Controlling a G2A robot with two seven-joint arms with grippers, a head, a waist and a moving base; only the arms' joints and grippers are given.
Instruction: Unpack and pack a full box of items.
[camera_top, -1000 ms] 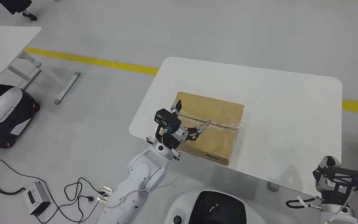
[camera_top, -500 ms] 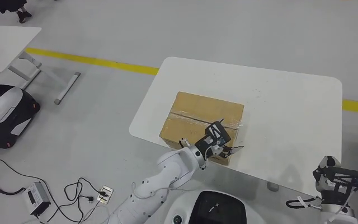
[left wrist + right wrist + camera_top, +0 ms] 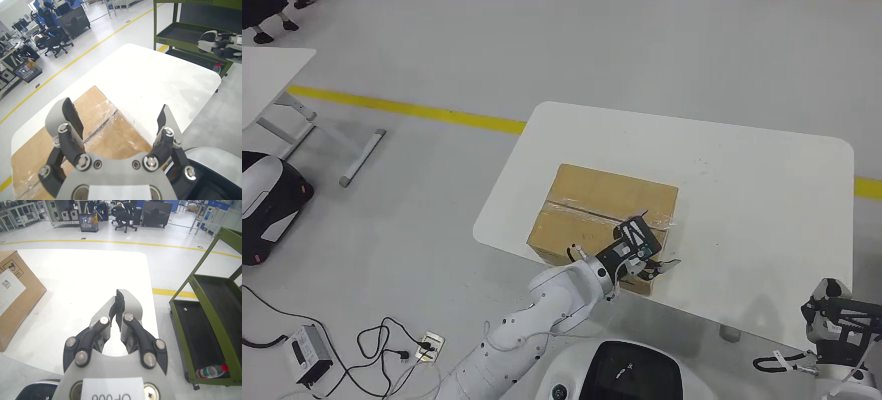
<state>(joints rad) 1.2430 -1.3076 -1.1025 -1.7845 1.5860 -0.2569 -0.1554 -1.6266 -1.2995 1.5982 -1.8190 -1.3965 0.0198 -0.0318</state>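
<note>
left gripper spread wide, holding nothing | cardboard box right below, its edge between the fingers | white table stretches beyond to rounded corner | right gripper pinched together, holding nothing, box well aside

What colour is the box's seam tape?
Clear glossy tape on the brown cardboard box; best in left wrist view.

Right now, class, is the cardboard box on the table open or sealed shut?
Sealed shut: the cardboard box has both flaps lying flat, with clear tape over the centre seam.
</note>
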